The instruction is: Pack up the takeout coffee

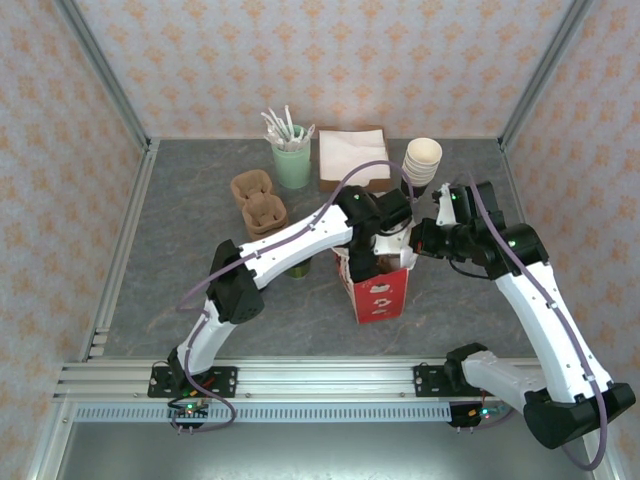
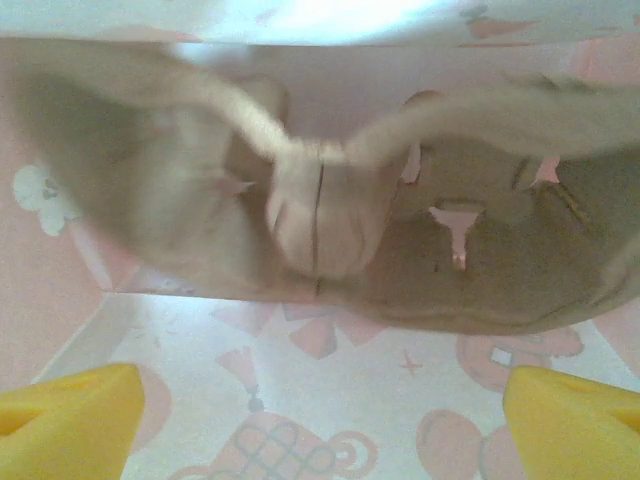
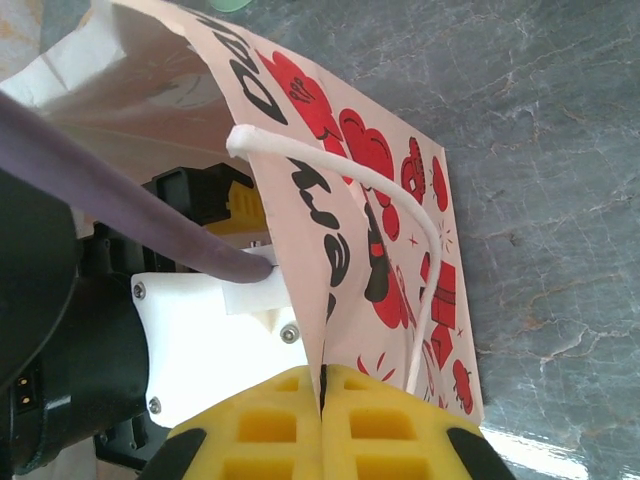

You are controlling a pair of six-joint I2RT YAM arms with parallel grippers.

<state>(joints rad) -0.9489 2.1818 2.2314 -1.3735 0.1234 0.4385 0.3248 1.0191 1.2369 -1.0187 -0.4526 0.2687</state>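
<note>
Right wrist view: the right gripper is clamped on the rim of the paper bag, evidently holding its mouth open at the middle of the table. The left gripper sits inside, fingers wide apart and empty above a pulp carrier, while the takeout coffee stands just left of the bag, not yet packed.

The top camera sits high behind the arms and looks down and forward over the whole table from far off, with the bag near the middle. The left wrist camera looks past the left gripper straight into the bag, so close that the inside blurs. The right wrist camera looks along the right gripper at the bag's printed outer side and the table beyond, also close. All three views share the bag.
</note>
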